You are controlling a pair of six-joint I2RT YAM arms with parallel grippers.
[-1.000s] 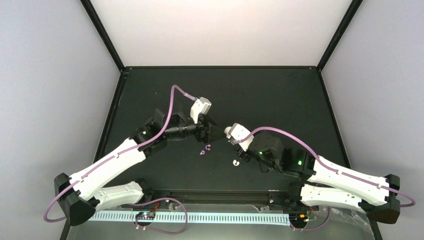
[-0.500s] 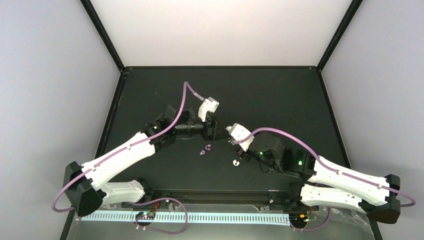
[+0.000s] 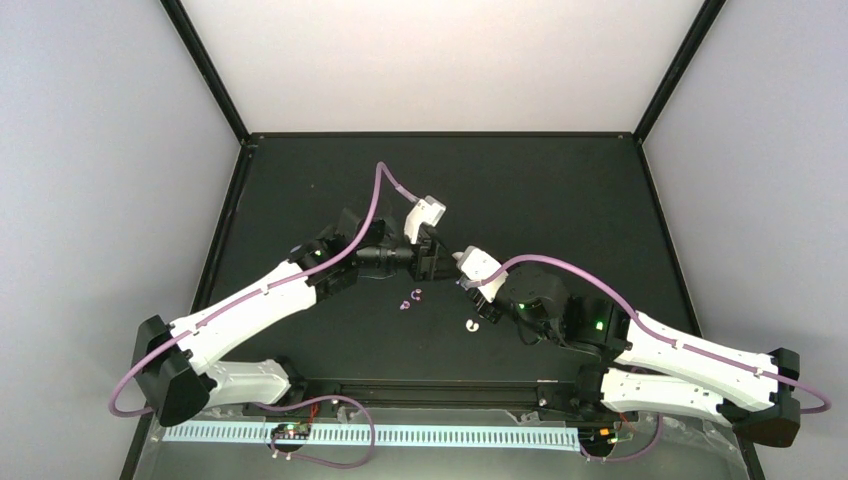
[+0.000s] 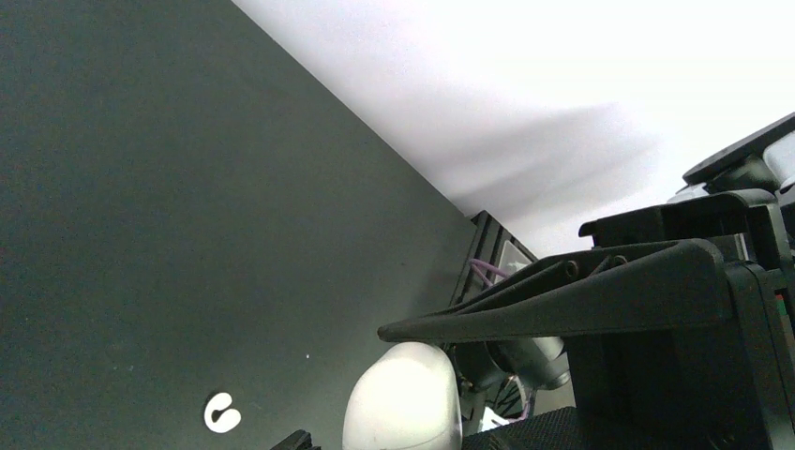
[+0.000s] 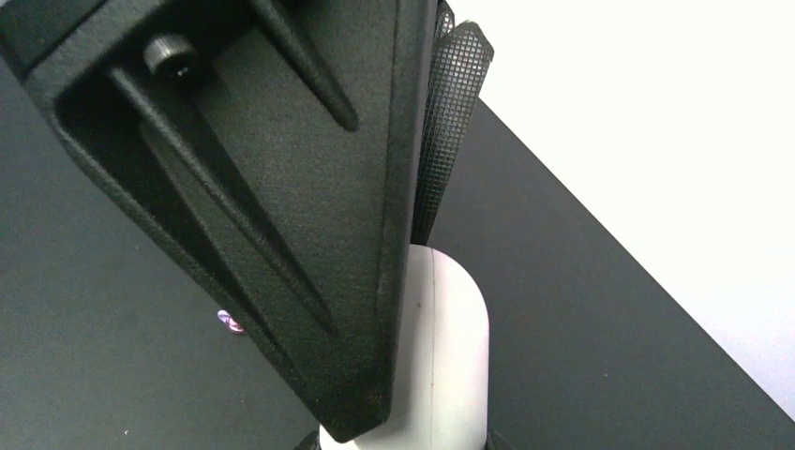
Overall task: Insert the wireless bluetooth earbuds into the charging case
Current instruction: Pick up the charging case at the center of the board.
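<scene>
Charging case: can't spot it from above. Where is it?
Top view: the charging case sits mid-table in the right gripper, the left gripper straddling it.

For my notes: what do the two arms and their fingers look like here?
The left arm and right arm have white shell links with black joints and bases, each showing a small green light. A purple cable runs along each. The fingers are matte black, ribbed wedges.

No words, numbers, brand names or signs can be read anywhere, not on the white charging case (image 5: 452, 349) and not on the black table (image 3: 560, 190).
</scene>
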